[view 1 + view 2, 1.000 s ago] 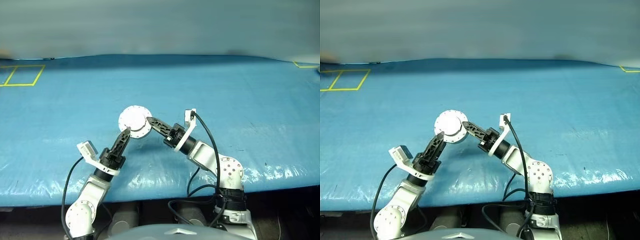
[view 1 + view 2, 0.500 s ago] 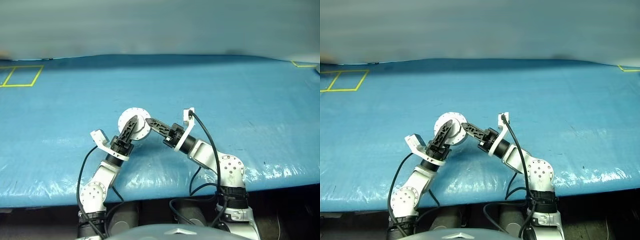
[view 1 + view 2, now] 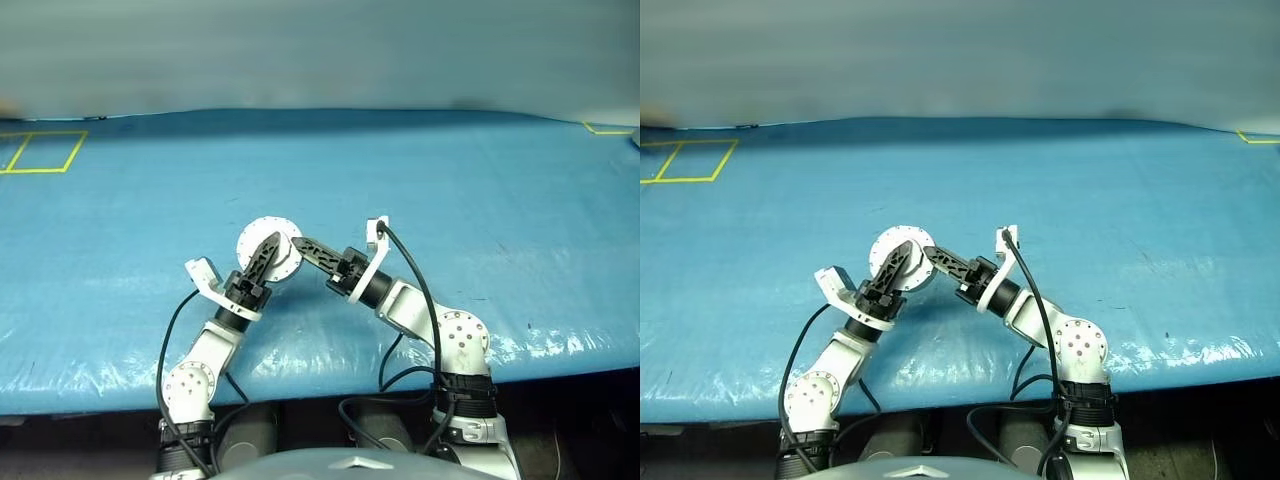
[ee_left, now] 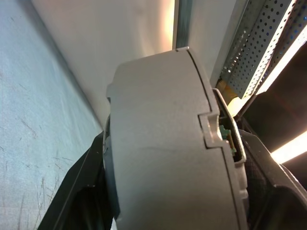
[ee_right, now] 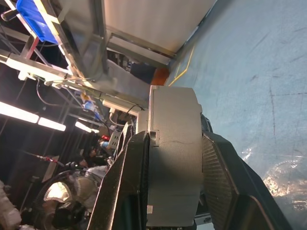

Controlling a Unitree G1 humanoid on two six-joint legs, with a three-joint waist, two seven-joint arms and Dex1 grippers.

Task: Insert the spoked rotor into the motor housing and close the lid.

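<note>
The motor housing (image 3: 252, 243), a round silver piece with small tabs on its rim, hangs well above the blue table in front of me. My right gripper (image 3: 298, 243) comes in from the right and is shut on it, one finger on each flat face, as the right wrist view shows with the housing (image 5: 175, 153) edge-on. My left gripper (image 3: 269, 247) reaches up from the lower left and straddles the same housing (image 4: 163, 143). A thinner grey disc, the lid (image 4: 229, 158), sits against one face with a narrow seam. The spoked rotor is hidden.
The table is covered by a crinkled blue sheet (image 3: 450, 180), and its front edge lies close below my arms. Yellow tape squares (image 3: 45, 150) mark the far left corner and a yellow corner mark (image 3: 610, 128) the far right.
My left arm has swung to the right from beside the housing until its gripper lies around it. The right gripper has kept the housing still.
</note>
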